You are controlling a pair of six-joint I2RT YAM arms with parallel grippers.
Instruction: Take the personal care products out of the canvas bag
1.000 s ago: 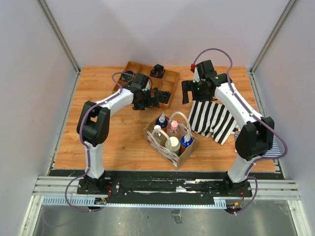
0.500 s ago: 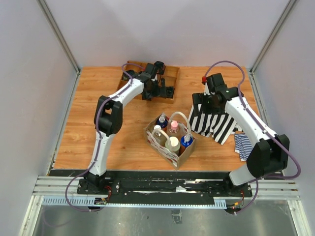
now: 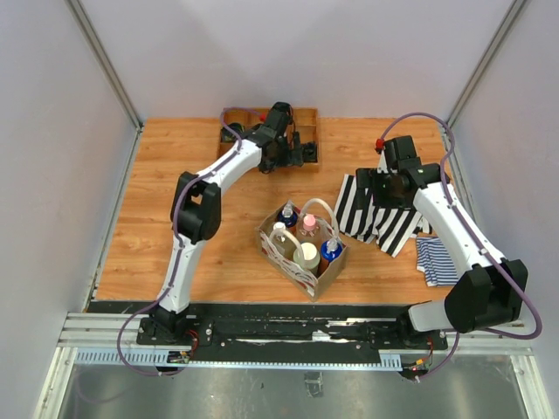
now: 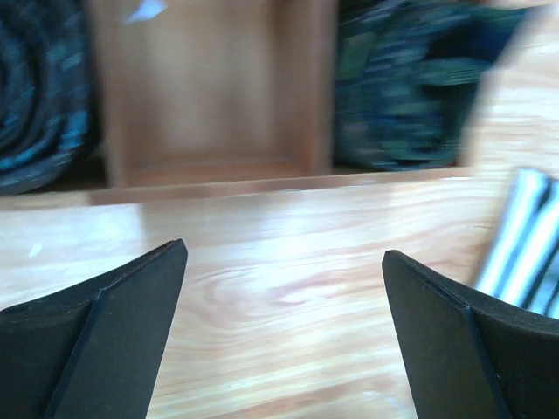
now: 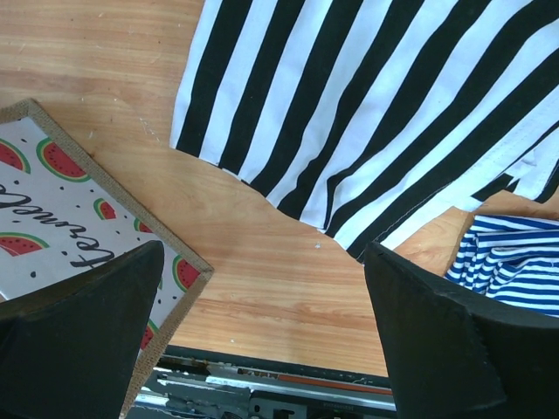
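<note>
**Both jaws open, products in the bag**

The canvas bag (image 3: 293,260) stood upright on the wooden surface (image 3: 175,201), near the front and between the two arms, its white loop handles (image 3: 320,206) raised. The personal care products (image 3: 306,240) sat inside it: a dark blue bottle with a clear cap (image 3: 287,212) at the far corner, a clear bottle with a pink cap (image 3: 308,224) beside it, a white bottle (image 3: 279,232), a cream-lidded jar (image 3: 307,255) and a second blue bottle (image 3: 331,250) on the right.

The left arm (image 3: 236,161) was stretched far across to the wooden tray (image 3: 309,113) at the back edge. The left jaws were spread wide and held nothing. Their fingers (image 4: 105,323) hung over bare wood just in front of the tray. Through the blur, dark coiled items (image 4: 35,96) showed in the compartments on either side of a middle one.

The right arm (image 3: 447,220) reached over the black-and-white striped cloth (image 3: 377,218), which lay flat to the right of the bag. The right jaws were also wide apart and held nothing. Their fingers (image 5: 454,340) framed the cloth's near edge. The bag's watermelon-printed side showed at the lower left of that view. A blue-and-white striped cloth (image 3: 437,260) lay at the striped cloth's right corner.
</note>
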